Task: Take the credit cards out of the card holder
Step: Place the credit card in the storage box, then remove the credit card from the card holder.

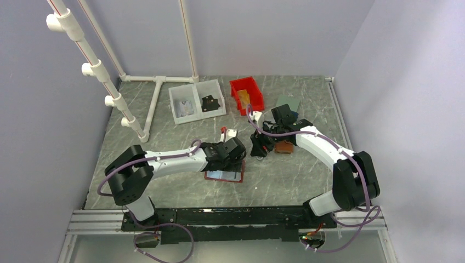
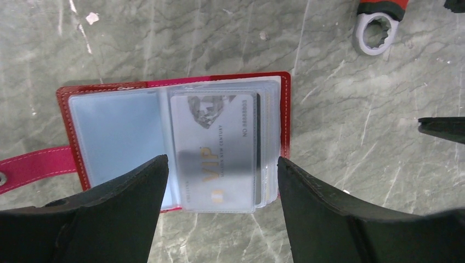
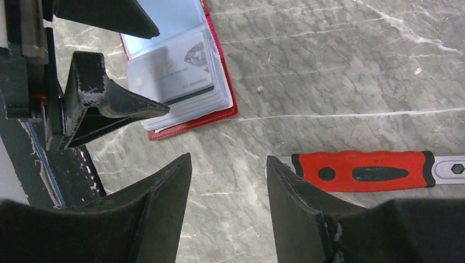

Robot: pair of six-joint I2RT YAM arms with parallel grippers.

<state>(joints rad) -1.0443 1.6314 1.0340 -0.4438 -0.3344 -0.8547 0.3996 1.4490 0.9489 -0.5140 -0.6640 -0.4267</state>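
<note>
Card holder (image 2: 109, 129) lies open beneath the spread left gripper (image 2: 222, 163)

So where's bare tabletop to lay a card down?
Bare marble: the near stretch between the card holder and the right arm, and the patch between the white pipe frame and the left arm. Crowded mid-table around the brown wallet and by the red bin.

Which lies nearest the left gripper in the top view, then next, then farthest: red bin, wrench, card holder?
1. The card holder, lying open right under the left gripper.
2. The wrench, just beyond, toward the back wall.
3. The red bin, farther back and slightly right.
</note>
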